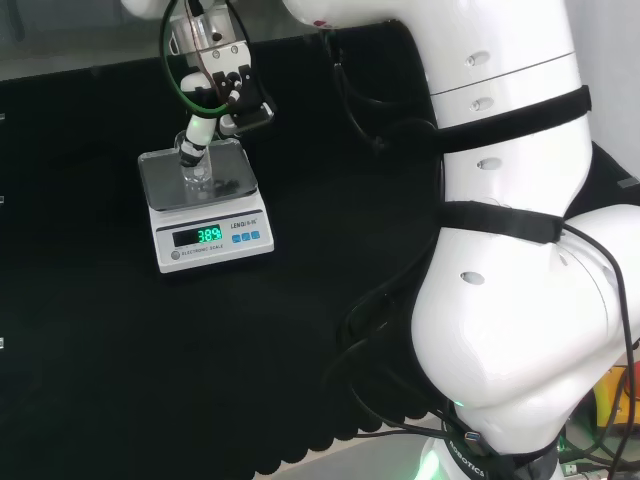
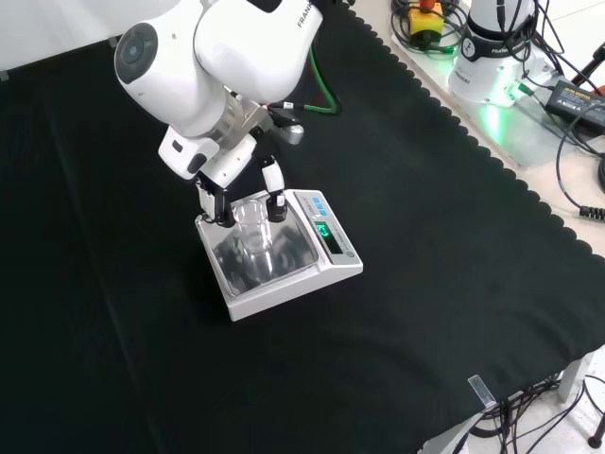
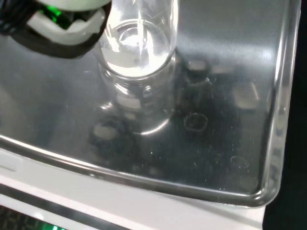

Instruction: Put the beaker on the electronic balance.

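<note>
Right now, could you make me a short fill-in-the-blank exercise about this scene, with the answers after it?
1. The clear beaker stands on the balance's metal ____.
2. The hand is at the beaker's ____ part.
3. The balance's display glows ____.
4. The cloth under the balance is ____.

Answers: pan; upper; green; black

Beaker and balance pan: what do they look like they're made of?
The beaker looks like clear glass or plastic; the pan shows straight through its wall. The balance pan seems to be polished metal with a mirror finish, reflecting the beaker and hand. Its body looks like white plastic.
</note>
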Robot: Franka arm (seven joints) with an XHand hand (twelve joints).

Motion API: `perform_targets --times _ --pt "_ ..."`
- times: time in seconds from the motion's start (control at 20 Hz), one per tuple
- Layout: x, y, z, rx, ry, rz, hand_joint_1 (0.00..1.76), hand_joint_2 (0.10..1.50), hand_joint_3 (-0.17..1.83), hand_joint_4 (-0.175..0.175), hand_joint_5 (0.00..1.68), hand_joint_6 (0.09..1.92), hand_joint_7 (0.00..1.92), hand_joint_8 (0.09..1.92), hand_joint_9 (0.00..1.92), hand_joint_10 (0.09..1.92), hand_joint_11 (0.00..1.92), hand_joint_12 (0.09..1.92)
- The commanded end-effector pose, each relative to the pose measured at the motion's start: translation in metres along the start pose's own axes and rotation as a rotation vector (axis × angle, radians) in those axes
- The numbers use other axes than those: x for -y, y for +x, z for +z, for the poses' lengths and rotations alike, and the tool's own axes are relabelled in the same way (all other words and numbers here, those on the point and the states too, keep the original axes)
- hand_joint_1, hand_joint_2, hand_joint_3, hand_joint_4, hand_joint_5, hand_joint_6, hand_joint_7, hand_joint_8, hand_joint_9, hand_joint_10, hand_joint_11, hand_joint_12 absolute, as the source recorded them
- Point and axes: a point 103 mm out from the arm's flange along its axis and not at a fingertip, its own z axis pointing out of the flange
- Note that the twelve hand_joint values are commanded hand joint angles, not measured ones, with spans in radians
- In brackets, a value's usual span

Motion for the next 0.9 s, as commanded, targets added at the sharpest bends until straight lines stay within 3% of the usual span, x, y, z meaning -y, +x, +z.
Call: perform_targets --times 0.05,0.2,0.6,0.9 --pt "0.006 0.000 -0.004 0.009 -0.022 -0.003 0.82 0.55 0.51 -0.106 0.70 1.02 0.73 1.00 0.90 0.59 1.04 1.01" --pt "0.010 0.000 -0.008 0.007 -0.031 -0.010 0.70 0.54 0.45 -0.075 0.53 1.09 0.59 1.02 0.68 0.76 0.85 1.18" --pt "0.020 -0.004 -0.017 -0.004 0.001 -0.026 0.52 0.56 0.29 -0.073 0.42 0.93 0.42 0.98 0.43 0.86 0.62 1.31" --pt "0.054 -0.027 -0.045 -0.019 -0.093 -0.009 0.42 0.60 0.17 -0.069 0.38 0.80 0.33 0.95 0.28 0.90 0.47 1.38"
